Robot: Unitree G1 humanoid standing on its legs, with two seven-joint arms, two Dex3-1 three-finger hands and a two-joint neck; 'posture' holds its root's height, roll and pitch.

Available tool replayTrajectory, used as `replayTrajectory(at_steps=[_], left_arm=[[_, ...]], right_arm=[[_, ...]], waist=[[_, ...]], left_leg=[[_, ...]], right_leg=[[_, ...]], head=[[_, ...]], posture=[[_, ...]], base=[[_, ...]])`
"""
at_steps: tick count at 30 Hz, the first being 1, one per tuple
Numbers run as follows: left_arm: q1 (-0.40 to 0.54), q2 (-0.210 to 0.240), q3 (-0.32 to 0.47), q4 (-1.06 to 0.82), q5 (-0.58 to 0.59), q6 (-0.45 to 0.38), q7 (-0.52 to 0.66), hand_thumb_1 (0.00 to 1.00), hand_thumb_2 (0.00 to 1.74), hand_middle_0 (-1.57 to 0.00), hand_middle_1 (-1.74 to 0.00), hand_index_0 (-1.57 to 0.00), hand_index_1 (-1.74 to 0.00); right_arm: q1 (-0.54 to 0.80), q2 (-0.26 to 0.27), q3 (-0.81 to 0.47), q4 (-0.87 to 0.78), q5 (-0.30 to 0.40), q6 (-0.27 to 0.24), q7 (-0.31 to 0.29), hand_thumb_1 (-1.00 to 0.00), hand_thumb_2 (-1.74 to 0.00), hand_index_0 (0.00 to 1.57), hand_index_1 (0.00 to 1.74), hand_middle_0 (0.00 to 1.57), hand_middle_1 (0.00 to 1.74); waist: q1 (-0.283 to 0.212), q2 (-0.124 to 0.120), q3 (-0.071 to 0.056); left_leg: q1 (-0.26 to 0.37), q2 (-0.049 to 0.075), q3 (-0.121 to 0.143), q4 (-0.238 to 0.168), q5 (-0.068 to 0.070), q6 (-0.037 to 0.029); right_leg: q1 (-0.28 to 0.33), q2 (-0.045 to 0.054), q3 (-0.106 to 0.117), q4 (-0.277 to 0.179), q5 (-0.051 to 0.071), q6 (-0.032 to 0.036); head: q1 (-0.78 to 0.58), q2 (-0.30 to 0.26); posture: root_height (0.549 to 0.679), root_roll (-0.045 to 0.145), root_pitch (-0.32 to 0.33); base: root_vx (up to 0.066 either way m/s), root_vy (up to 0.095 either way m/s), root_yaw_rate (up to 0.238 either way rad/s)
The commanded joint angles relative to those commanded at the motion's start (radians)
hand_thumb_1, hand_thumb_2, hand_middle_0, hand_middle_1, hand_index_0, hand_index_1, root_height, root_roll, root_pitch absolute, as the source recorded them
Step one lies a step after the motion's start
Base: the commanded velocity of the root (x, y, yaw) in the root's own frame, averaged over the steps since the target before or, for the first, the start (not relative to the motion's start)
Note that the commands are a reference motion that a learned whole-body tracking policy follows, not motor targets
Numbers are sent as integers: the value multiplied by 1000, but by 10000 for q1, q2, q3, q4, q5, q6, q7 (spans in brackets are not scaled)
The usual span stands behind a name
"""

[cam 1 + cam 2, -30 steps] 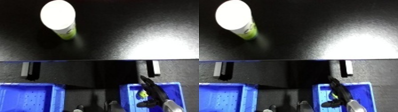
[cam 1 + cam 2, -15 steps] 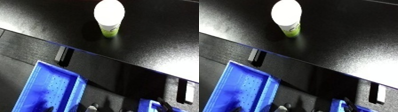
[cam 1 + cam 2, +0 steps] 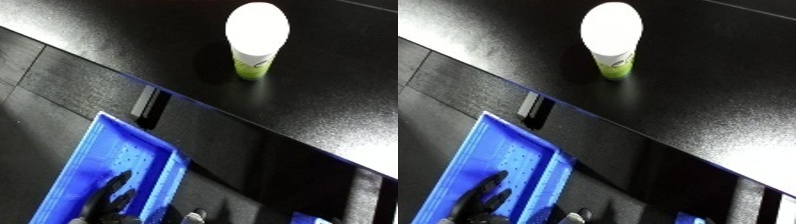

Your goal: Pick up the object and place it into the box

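Filling most of both views, the black matte worktop (image 3: 107, 40) runs slantwise from upper left to lower right, its surface finely speckled and lit by a pale glare near its far left corner and another near its right edge. Its front edge shows as a thin bluish line, below which hangs a dark front panel (image 3: 80, 82) with faint vertical seams and a narrow upright metal bracket (image 3: 529, 104) set into a slot; a second pale bracket (image 3: 364, 197) shows by the panel's lower right end. Below the panel lies a dark floor or lower shelf, too dim to make out. Against that darkness sits the bright blue plastic bin (image 3: 505, 160) with rows of small holes in its bottom and a raised inner wall, lying under the worktop's front edge toward the left. Over the bin's near part hangs the robot's left hand (image 3: 482, 200), a black shape with fingers stretched out and relaxed, holding nothing. A sliver of a second blue bin (image 3: 315, 220) shows at the lower edge further right. Standing upright on the worktop, well back from its front edge and apart from the bin, is the white-capped cylindrical tube with a green and white body (image 3: 253, 47), untouched. The right hand shows in neither view.
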Motion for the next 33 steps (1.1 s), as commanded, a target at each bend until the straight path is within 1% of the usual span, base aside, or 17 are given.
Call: replayTrajectory(at_steps=[4, 8, 10, 12, 15, 19, 21, 23, 25, 27, 28, 30, 33], left_arm=[[187, 510, 34, -1895, -584, -7, -58, 0, 0, 0, 0, 0, 0], [186, 1070, 74, -3678, -729, 447, -246, 0, 0, 0, 0, 0, 0], [158, 1408, 37, -4646, -676, 906, -613, 0, 0, 0, 0, 0, 0], [103, 1751, -37, -5495, -663, 1452, -1274, 0, 0, 0, 0, 0, 0], [-112, 2309, -284, -6766, -925, 2506, -2337, 0, 0, 0, 0, 0, 0], [-621, 3083, -784, -8308, -1529, 3889, -3516, 0, 0, 0, 0, 0, 0], [-932, 3373, -1012, -8873, -1971, 4361, -4025, 0, 0, 0, 0, 0, 0], [-1245, 3552, -1161, -9367, -2558, 4618, -4323, 0, 0, 0, 0, 0, 0], [-1516, 3556, -1213, -9770, -3256, 4685, -4346, 0, 0, 0, 0, 0, 0], [-1720, 3395, -1142, -10089, -4085, 4635, -4013, 0, 0, 0, 0, 0, 0], [-1786, 3243, -1060, -10200, -4500, 4562, -3768, 0, 0, 0, 0, 0, 0], [-1884, 2833, -792, -10328, -5404, 4362, -3150, 0, 0, 0, 0, 0, 0], [-2009, 1991, -178, -10311, -6627, 3962, -2240, 0, 0, 0, 0, 0, 0]], right_arm=[[188, -48, -103, -55, 244, -106, -26, 0, 0, 0, 0, 0, 0], [342, -96, -210, -31, 489, -241, 4, 0, 0, 0, 0, 0, 0], [413, -126, -260, 4, 610, -313, 34, 0, 0, 0, 0, 0, 0], [470, -164, -303, 46, 707, -366, 75, 0, 0, 0, 0, 0, 0], [530, -249, -315, 74, 842, -396, 117, 0, 0, 0, 0, 0, 0], [541, -357, -228, 133, 1061, -395, 161, 0, 0, 0, 0, 0, 0], [528, -401, -172, 197, 1157, -386, 210, 0, 0, 0, 0, 0, 0], [496, -428, -105, 277, 1242, -360, 249, 0, 0, 0, 0, 0, 0], [456, -423, -42, 382, 1310, -322, 279, 0, 0, 0, 0, 0, 0], [429, -373, 9, 527, 1348, -306, 311, 0, 0, 0, 0, 0, 0], [423, -328, 26, 615, 1359, -311, 336, 0, 0, 0, 0, 0, 0], [422, -216, 41, 805, 1353, -349, 399, 0, 0, 0, 0, 0, 0], [443, 36, 9, 1097, 1308, -449, 536, 0, 0, 0, 0, 0, 0]], waist=[[159, 31, 80], [283, 32, 140], [341, 38, 163], [382, 48, 181], [402, 70, 211], [363, 100, 243], [325, 106, 253], [294, 113, 258], [275, 114, 254], [275, 110, 235], [281, 100, 218], [300, 72, 179], [348, -21, 124]], left_leg=[[-12, -49, -78, -22, -9, 11], [7, -88, -161, -77, 5, 5], [26, -108, -196, -117, 13, 3], [53, -122, -226, -156, 16, 5], [94, -139, -254, -177, -1, 20], [109, -166, -269, -102, -61, 51], [101, -176, -278, -60, -83, 56], [95, -189, -287, -52, -90, 49], [85, -204, -297, -63, -89, 32], [81, -224, -313, -102, -74, 13], [82, -236, -322, -126, -66, 3], [82, -265, -345, -170, -55, -10], [75, -294, -370, -220, -45, -31]], right_leg=[[13, -29, -75, 16, 14, 26], [54, -48, -131, -10, 46, 45], [92, -56, -162, -41, 66, 54], [132, -64, -189, -71, 85, 67], [198, -76, -217, -109, 109, 89], [254, -100, -224, -102, 133, 125], [260, -105, -211, -90, 139, 133], [263, -94, -190, -98, 144, 128], [260, -78, -166, -116, 147, 115], [253, -60, -143, -135, 145, 98], [248, -51, -132, -142, 141, 87], [222, -33, -111, -141, 127, 64], [167, -10, -94, -118, 100, 29]], head=[[246, 137], [578, 291], [721, 403], [800, 486], [857, 600], [898, 685], [920, 706], [980, 748], [1051, 759], [1112, 775], [1137, 784], [1226, 811], [1400, 817]], posture=[[608, 40, -65], [608, 37, -64], [609, 35, -64], [610, 34, -64], [610, 32, -65], [610, 29, -69], [610, 29, -71], [610, 28, -72], [610, 27, -71], [610, 27, -70], [610, 27, -69], [610, 27, -68], [609, 26, -66]], base=[[-12, 0, 76], [-9, -11, 96], [-7, -18, 92], [-6, -13, 68], [-3, -7, 42], [7, -5, 30], [14, -2, 17], [13, -3, 16], [9, -9, 26], [7, -14, 27], [8, -15, 24], [9, -17, 22], [12, -25, 3]])
